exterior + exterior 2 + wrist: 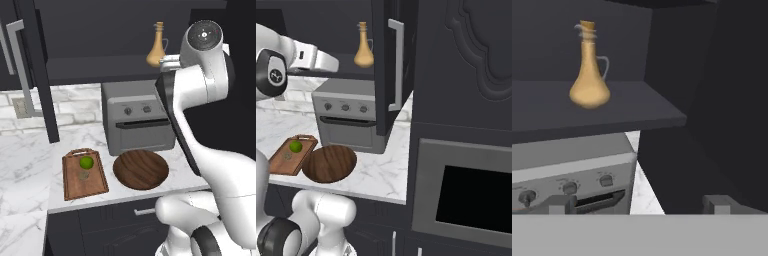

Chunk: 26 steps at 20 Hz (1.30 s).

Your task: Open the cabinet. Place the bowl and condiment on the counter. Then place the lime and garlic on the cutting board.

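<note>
Glossy amber bottle on matt dark shelf; grained wooden bowl on veined marble counter; brushed-metal toaster oven.

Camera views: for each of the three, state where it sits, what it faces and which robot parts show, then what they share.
Left base view: behind the arm's left, looking down at the cutting board, lime, bowl and toaster oven; white arm fills the right.
Right base view: behind the arm's right, facing the counter and open cabinet door; arm at left.
Hand view: looks along the open gripper at the condiment on the cabinet shelf.
Shared: condiment and toaster oven appear in all three.
</note>
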### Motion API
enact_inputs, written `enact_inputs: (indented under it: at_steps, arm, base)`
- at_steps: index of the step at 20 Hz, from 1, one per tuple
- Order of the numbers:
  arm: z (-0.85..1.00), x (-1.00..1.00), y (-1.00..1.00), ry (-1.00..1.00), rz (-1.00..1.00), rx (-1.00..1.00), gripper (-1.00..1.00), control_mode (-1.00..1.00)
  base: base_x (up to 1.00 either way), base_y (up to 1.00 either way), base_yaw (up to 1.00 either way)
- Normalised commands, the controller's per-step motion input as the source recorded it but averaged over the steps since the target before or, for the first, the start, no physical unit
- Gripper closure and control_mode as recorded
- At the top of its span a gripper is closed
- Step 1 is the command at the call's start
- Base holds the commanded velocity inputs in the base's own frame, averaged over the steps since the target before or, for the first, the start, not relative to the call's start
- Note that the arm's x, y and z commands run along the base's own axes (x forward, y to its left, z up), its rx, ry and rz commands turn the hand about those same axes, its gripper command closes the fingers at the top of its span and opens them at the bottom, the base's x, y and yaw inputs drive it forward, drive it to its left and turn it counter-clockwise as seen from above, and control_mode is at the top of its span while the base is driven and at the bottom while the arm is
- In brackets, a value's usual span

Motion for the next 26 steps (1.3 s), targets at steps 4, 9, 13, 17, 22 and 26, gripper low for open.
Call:
enact_inputs:
  at_steps: [4, 9, 13, 17, 22, 26]
  arm:
    - [0.00, 0.51, 0.02, 0.00, -0.04, 0.01, -1.00, -1.00]
    - [0.01, 0.46, 0.00, 0.00, -0.02, 0.01, -1.00, -1.00]
    - [0.15, 0.41, 0.00, 0.06, 0.00, 0.02, -1.00, -1.00]
    - [0.01, 0.37, -0.01, 0.02, 0.00, 0.01, -1.00, -1.00]
    - [0.00, 0.37, 0.00, 0.00, 0.00, 0.00, -1.00, -1.00]
    - [0.00, 0.39, -0.07, 0.00, 0.00, 0.00, -1.00, -1.00]
  base:
    - [0.00, 0.00, 0.00]
    - [0.00, 0.00, 0.00]
    - [0.00, 0.00, 0.00]
    - [0.00, 0.00, 0.00]
    - [0.00, 0.00, 0.00]
    - [0.00, 0.00, 0.00]
